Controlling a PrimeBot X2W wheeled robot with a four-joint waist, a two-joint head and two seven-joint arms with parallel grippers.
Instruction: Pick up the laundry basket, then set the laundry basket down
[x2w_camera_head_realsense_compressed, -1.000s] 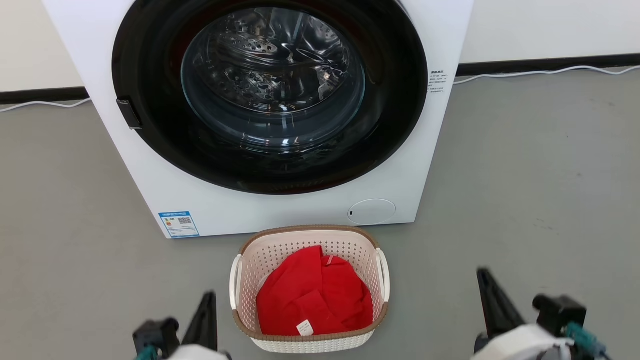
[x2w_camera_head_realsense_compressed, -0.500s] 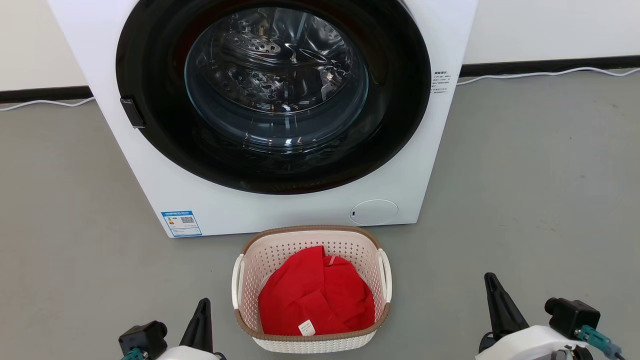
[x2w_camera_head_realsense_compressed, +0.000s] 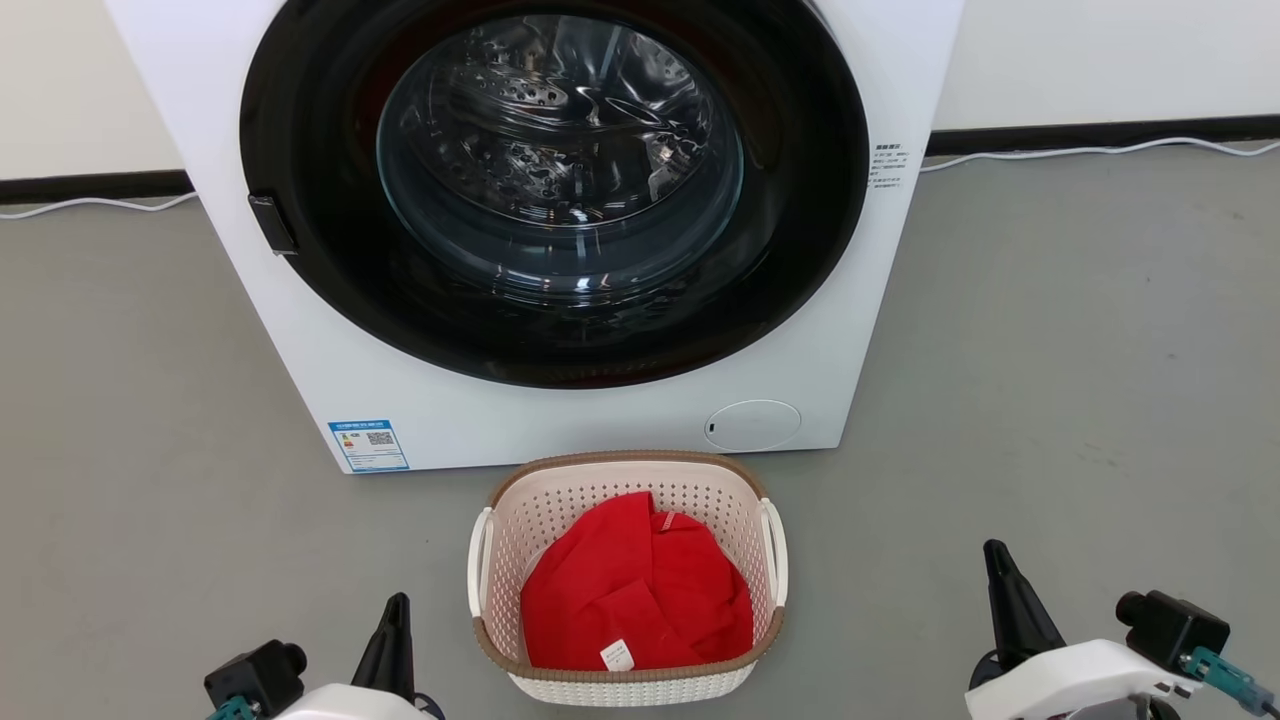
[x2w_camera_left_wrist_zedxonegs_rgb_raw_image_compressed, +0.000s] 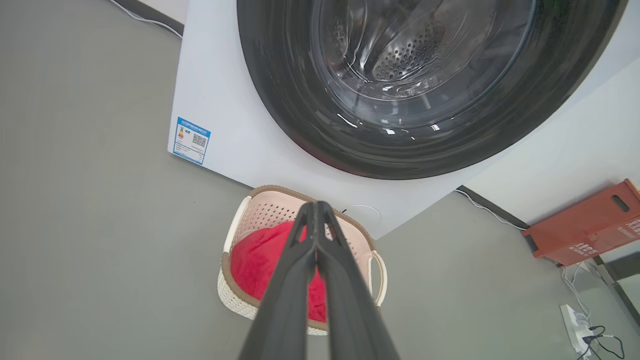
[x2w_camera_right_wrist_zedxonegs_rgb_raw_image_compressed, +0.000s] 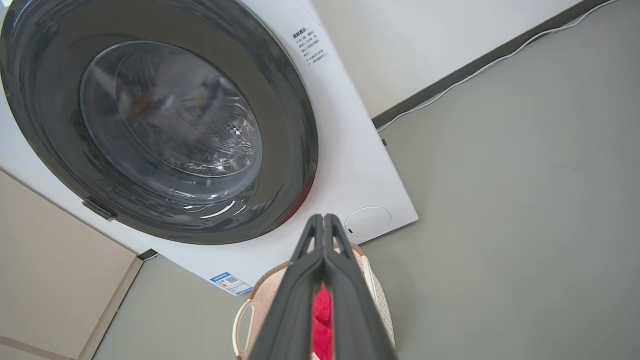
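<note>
The laundry basket (x2w_camera_head_realsense_compressed: 520, 505), cream with perforated walls, a brown rim and white side handles, stands on the grey floor just before the washing machine, a red garment (x2w_camera_head_realsense_compressed: 635, 590) inside it. My left gripper (x2w_camera_head_realsense_compressed: 397, 602) is low to the basket's left, shut and holding nothing. My right gripper (x2w_camera_head_realsense_compressed: 993, 550) is well off to the basket's right, also shut and empty. In the left wrist view the closed fingers (x2w_camera_left_wrist_zedxonegs_rgb_raw_image_compressed: 316, 206) point over the basket (x2w_camera_left_wrist_zedxonegs_rgb_raw_image_compressed: 260, 212). Seen from the right wrist, the shut fingers (x2w_camera_right_wrist_zedxonegs_rgb_raw_image_compressed: 324, 218) cover part of the basket (x2w_camera_right_wrist_zedxonegs_rgb_raw_image_compressed: 265, 285).
A white washing machine (x2w_camera_head_realsense_compressed: 330, 360) with a dark round glass door (x2w_camera_head_realsense_compressed: 555, 170), closed, stands right behind the basket. A white cable (x2w_camera_head_realsense_compressed: 1080, 148) runs along the wall base. A red crate (x2w_camera_left_wrist_zedxonegs_rgb_raw_image_compressed: 585, 225) and a power strip (x2w_camera_left_wrist_zedxonegs_rgb_raw_image_compressed: 575, 322) lie on the floor near the wall.
Both grippers closed fully and drew outward, the left sinking lower left and the right shifting right. The view has drifted slightly; the basket stays put.
</note>
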